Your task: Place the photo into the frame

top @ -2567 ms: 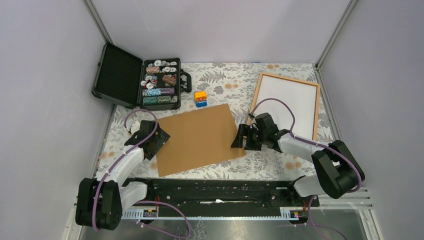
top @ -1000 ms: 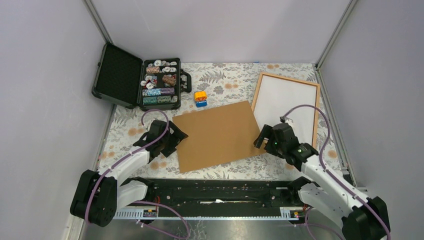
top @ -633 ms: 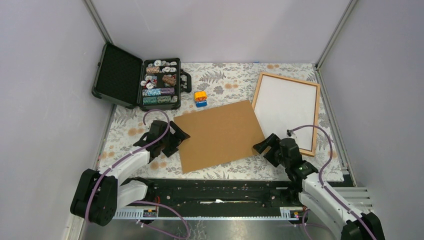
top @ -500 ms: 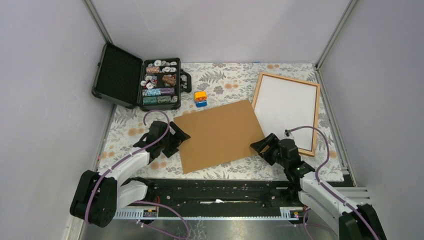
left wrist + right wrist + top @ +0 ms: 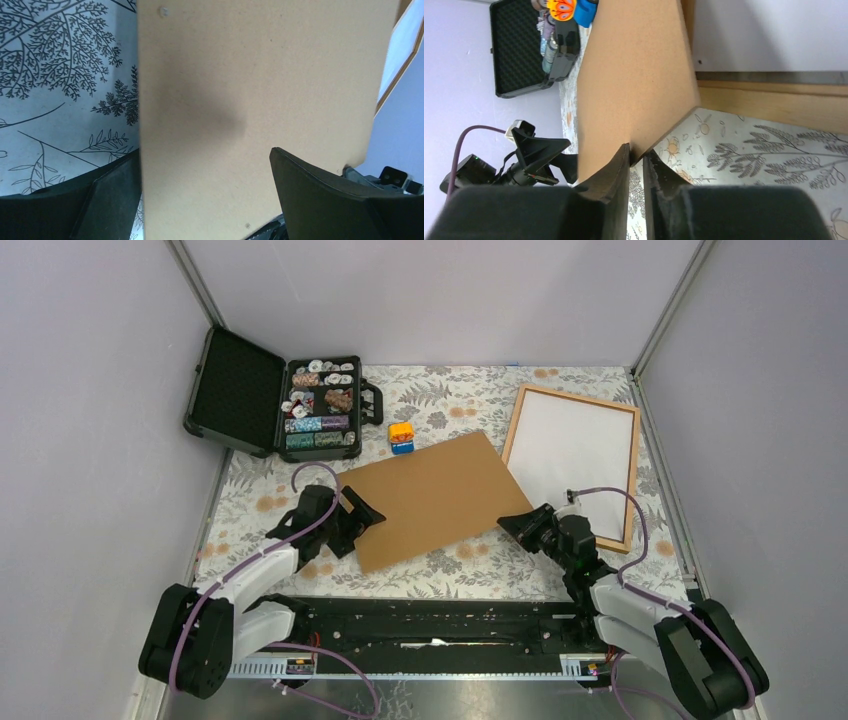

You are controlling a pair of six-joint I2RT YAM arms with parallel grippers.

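Observation:
A plain brown backing board [image 5: 430, 495] lies aslant mid-table. My right gripper [image 5: 508, 523] is shut on its near right corner, the jaws pinching the edge [image 5: 636, 152]. My left gripper [image 5: 365, 512] stands open at the board's left edge; the board [image 5: 250, 100] runs between its fingers [image 5: 320, 200] with no grip. The light wooden frame [image 5: 633, 470] lies at the right. A plain white sheet [image 5: 575, 445] fills it, apparently the photo with its white back up. No printed side shows. The frame's moulding [image 5: 774, 105] lies just beyond the held corner.
An open black case [image 5: 320, 405] of poker chips sits at the back left. A small orange and blue cube [image 5: 402, 436] stands just behind the board. Grey walls close in on both sides; a floral cloth [image 5: 470, 410] covers the table.
My right gripper has gone from open to shut on the board's near right corner. The board has turned a little, its far right corner swinging toward the frame. The left gripper has moved to the right.

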